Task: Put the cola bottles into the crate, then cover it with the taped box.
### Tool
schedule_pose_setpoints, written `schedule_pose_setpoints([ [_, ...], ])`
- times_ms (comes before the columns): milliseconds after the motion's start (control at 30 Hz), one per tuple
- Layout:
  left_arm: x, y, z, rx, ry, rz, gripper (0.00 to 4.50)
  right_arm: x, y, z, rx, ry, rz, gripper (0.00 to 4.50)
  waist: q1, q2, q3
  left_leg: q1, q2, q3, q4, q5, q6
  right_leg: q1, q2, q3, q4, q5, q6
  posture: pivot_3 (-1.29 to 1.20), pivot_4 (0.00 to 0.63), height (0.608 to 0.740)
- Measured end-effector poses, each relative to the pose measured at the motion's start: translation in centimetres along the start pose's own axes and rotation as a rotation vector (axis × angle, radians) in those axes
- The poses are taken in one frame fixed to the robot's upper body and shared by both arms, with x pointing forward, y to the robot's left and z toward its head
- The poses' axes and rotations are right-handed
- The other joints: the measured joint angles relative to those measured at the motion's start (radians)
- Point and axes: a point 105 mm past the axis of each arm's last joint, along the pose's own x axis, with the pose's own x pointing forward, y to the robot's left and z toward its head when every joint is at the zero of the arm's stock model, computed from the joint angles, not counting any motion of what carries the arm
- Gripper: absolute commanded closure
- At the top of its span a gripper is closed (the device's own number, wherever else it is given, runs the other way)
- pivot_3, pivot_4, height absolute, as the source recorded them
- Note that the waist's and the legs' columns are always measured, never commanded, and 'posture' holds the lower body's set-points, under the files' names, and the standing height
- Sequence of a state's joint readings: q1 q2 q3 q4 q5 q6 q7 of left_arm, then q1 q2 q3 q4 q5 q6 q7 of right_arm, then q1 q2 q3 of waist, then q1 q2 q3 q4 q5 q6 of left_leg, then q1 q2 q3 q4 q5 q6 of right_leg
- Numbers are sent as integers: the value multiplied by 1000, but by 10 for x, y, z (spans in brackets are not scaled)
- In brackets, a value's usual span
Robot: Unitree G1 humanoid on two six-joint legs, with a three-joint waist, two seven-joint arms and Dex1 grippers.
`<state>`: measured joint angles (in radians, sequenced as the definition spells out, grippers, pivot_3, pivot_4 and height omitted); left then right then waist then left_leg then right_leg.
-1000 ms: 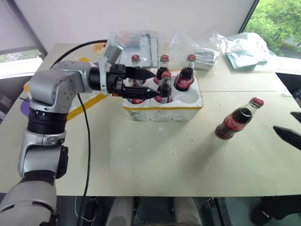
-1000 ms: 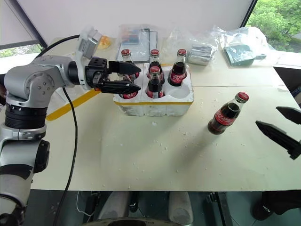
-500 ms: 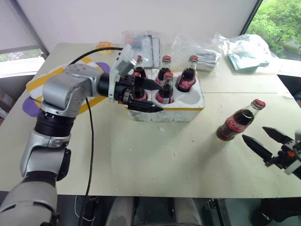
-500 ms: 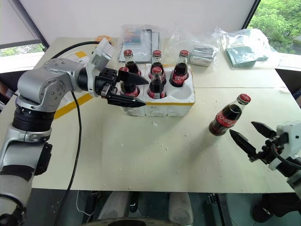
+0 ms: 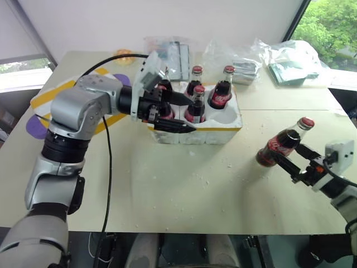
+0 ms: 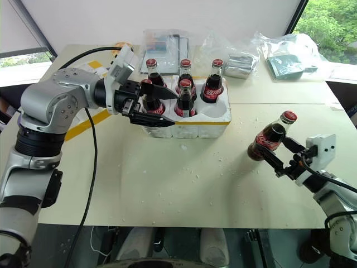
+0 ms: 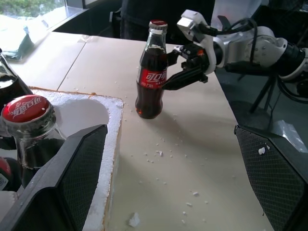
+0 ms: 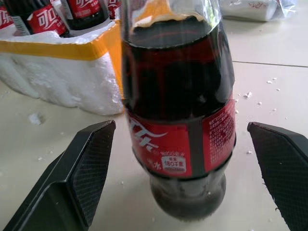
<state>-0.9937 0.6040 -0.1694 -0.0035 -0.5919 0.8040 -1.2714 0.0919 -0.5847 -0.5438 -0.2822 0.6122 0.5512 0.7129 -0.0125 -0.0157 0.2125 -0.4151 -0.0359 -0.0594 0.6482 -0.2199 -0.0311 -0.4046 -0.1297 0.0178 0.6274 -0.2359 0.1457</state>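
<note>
Plainly a loading job near its end. Notes run from the robot's left across to its right.

Left gripper: reaches in level from the left side over the crate's near left corner, jaws spread wide, gripping nothing. One finger lies above and one below the front-left bottle, which sits down in its well. My reading: the arm is parked there with that bottle let go.

Crate: sits mid-table toward the back, its yellow strip facing me. Wells counted: six, in two rows of three. Cola bottles inside: five, three in the back row and two in the front. They stand upright because the round wells hug their bases. The front-right well is empty, the only one left.

Lone bottle: the sixth, standing on the bare table, well apart from the crate and to its right. Total bottles: six.

Right gripper: comes in level at label height, jaws unclenched, one finger on each side of the lone bottle. The wrist view shows daylight between each pad and the glass, so no grip yet. It looks lined up for a side grasp around the body.

Behind the crate: three clear plastic bundles, as far as I can tell. White crumbs dot the tabletop.
</note>
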Motion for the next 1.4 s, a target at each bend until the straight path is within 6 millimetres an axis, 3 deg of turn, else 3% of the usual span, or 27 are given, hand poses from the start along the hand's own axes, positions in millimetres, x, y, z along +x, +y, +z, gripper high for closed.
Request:
schedule_pose_setpoints([
  [167, 0, 1, 0, -1, 1, 11, 67, 14, -2, 3, 17, -32, 12, 0, -1, 0, 0, 0, 0, 0, 0, 0, 0, 0, 0, 0, 0, 1, 1, 0, 150, 737],
  [233, 0, 1, 0, 1, 2, 14, 0, 19, -6, 5, 27, -49, 3, 532, -1, 0, 0, 0, 0, 0, 0, 0, 0, 0, 0, 0, 0, 1, 1, 0, 150, 737],
  [333, 1, 0, 1, 10, 3, 13, 0, 23, -6, 6, 35, -63, 6, 1693, -1, 0, 0, 0, 0, 0, -1, 0, 0, 0, 0, 0, 0, 2, 3, 0, 150, 737],
  [600, 0, 1, -1, -6, 4, 31, 0, 25, -6, 13, 52, -66, 30, 1654, -4, 2, 1, -1, 0, 0, -1, 0, 0, -1, 0, 0, 0, 2, 3, 0, 150, 737],
  [700, -2, -1, -3, -4, 5, 47, 0, 31, -10, 45, 7, -101, 58, 1654, -9, 4, 3, -1, 0, 1, -1, 0, 0, -3, 0, 1, 1, 2, 3, 0, 150, 737],
  [767, -4, -1, -5, -9, 4, 58, 0, 39, -6, 82, -31, -180, 105, 1654, -11, 5, 3, -2, 1, 1, -1, 0, 0, -5, 1, 1, 2, 2, 3, 0, 150, 737],
  [900, -7, 0, -5, -8, 5, 83, 0, 52, 18, 146, -91, -337, 241, 1654, -8, 5, 3, -3, 2, 0, -1, 0, 1, -5, 3, 1, 2, 2, 3, 0, 150, 737],
  [967, -8, -2, -4, -4, 5, 86, 0, 62, 33, 160, -112, -363, 313, 1654, -6, 5, 3, -4, 2, 0, -1, 0, 1, -5, 3, 0, 1, 2, 3, 0, 150, 737],
  [1067, -10, -2, -6, -8, 4, 105, 0, 88, 54, 158, -113, -333, 398, 1654, -7, 5, 3, -4, 2, 0, -1, 0, 1, -5, 3, 0, 1, 2, 3, 0, 150, 737],
  [1167, -13, -2, -7, -10, 1, 130, 0, 112, 65, 135, -63, -260, 436, 1654, 0, 4, 3, -7, 1, -1, 0, 0, 1, -7, 2, 0, 1, 2, 3, 0, 150, 737],
  [1400, -22, -2, -9, -22, 8, 188, 0, 128, 82, 108, -116, -155, 491, 1654, -4, 4, 3, -13, 0, 0, 0, 0, 1, -14, 2, 0, 3, 2, 3, 0, 150, 737],
])
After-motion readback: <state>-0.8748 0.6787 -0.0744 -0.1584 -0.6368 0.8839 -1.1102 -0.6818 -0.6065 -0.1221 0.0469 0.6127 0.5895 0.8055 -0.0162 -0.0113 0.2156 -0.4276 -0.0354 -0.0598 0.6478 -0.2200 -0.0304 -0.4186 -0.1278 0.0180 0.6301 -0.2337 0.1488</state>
